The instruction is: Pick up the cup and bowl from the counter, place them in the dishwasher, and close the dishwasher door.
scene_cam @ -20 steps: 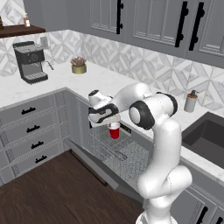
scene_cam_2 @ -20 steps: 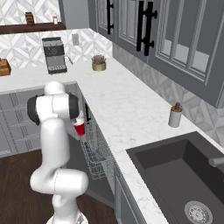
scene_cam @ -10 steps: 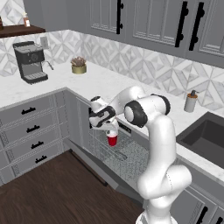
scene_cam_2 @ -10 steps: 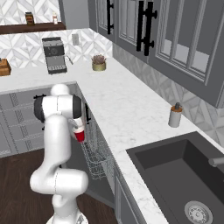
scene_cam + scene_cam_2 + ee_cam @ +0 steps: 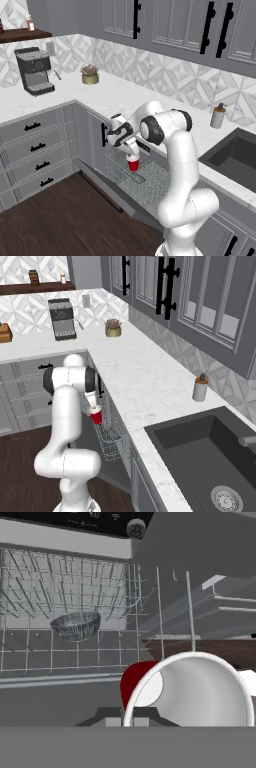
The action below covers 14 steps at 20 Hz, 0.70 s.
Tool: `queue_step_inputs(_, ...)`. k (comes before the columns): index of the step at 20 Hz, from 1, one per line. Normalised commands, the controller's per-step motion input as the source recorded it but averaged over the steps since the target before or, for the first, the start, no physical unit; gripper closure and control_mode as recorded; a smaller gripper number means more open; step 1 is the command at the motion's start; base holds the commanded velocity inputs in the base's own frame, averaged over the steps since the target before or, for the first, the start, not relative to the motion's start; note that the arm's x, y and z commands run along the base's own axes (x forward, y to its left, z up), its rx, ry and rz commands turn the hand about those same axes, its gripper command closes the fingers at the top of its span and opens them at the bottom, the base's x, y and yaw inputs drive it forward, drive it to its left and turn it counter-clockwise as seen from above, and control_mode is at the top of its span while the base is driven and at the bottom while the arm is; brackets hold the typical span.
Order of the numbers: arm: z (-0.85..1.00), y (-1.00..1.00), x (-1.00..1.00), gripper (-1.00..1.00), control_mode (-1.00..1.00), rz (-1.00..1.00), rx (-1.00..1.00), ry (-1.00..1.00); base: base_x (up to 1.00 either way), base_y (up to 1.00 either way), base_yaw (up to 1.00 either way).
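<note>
Cup (image 5: 133,163) is hanging in the gripper (image 5: 131,151), its red body pointing down and slightly tilted over the pulled-out wire rack (image 5: 142,177) of the dishwasher (image 5: 150,192). Gripper fingers are pinching narrowly on the cup's rim, holding it above the rack and not touching the wires. From the right base view the cup (image 5: 96,416) is sitting just under the gripper (image 5: 93,407), beside the edge of the counter (image 5: 145,386) and above the far end of the rack (image 5: 111,433). Through the hand view the cup (image 5: 187,689) is showing its white inside as a large round opening, with a strip of red outer wall at its left side. Beyond it, the bowl (image 5: 76,625) is resting inside the rack (image 5: 75,612), well apart from the cup, looking like a shallow grey mesh-textured dish. Dishwasher door (image 5: 107,192) is lying dropped open, sloping down toward the dark wood floor (image 5: 60,220) below the rack. On the counter (image 5: 120,95) a coffee machine (image 5: 34,70) is standing in the far corner, a small potted plant (image 5: 90,74) is sitting near the tiled wall, and a grey soap bottle (image 5: 217,116) is standing near the dark sink (image 5: 235,157).
</note>
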Motion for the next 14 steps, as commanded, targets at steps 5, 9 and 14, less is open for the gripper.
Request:
queue_step_inputs(5, -0.17, -0.12, 0.26, 1.0, -1.0, -0.16, -0.05, -0.04, 0.0, 0.0, 0.0)
queue_step_inputs(9, -0.3, 0.0, 0.18, 1.0, -1.0, -0.14, -0.07, -0.01, 0.0, 0.0, 0.0)
queue_step_inputs(14, -0.15, 0.04, 0.41, 1.0, -1.0, -0.04, -0.03, 0.0, 0.0, 0.0, 0.0)
